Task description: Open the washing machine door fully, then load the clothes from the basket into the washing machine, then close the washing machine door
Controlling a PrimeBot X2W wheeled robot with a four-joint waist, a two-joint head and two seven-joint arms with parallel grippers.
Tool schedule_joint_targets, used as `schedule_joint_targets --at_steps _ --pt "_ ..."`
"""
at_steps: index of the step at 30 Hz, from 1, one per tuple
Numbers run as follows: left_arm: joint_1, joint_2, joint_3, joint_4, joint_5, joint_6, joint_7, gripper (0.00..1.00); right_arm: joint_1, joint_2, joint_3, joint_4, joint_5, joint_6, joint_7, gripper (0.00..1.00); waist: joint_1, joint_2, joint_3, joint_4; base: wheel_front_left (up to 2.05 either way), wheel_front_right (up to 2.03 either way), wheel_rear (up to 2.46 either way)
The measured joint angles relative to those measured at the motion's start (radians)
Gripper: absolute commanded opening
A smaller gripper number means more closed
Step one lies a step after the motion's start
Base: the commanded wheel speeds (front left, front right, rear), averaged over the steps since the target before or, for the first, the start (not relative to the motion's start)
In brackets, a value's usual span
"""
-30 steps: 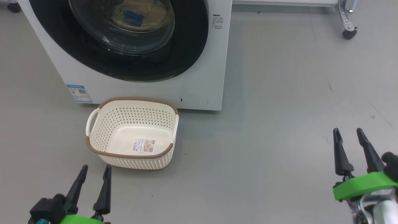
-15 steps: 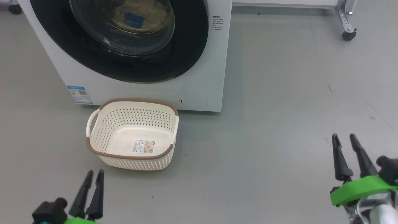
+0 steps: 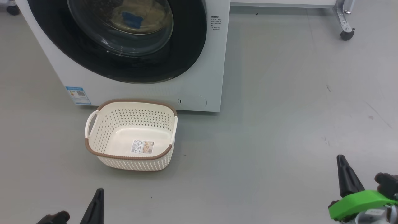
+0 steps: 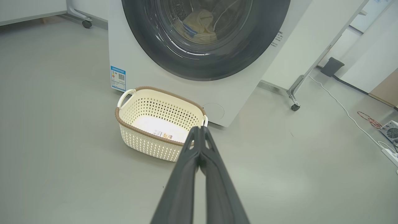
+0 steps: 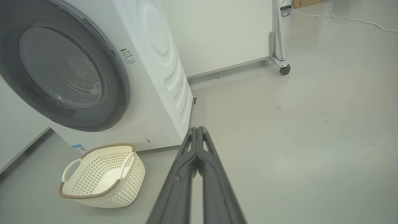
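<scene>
Head view, grey floor [image 3: 279,124], basket [image 3: 130,156] nr washer [image 3: 199,90]

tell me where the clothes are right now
Head view, upper left: the cream-yellow fabric bundle with a blue patch sits inside the white washing machine, behind its shut black-rimmed glass door.

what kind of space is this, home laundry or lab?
Probably a lab or test room, not a home: washing machine on bare grey floor, caster-legged frame, loose cable and power strip.

Top of the washing machine door [image 3: 124,67] beyond the head view's edge; blue sticker [image 3: 78,95] print illegible.
</scene>
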Motion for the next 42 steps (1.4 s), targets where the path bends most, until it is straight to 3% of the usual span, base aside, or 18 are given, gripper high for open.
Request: schedule_joint_targets --at_steps 42 --pt "-0.038 -0.040 0.075 0.000 -0.403 0.000 0.112 0.00 -0.021 0.000 0.009 -0.020 0.481 0.000 0.117 0.00 0.0000 0.0000 -0.002 -0.020 0.00 0.00 0.00"
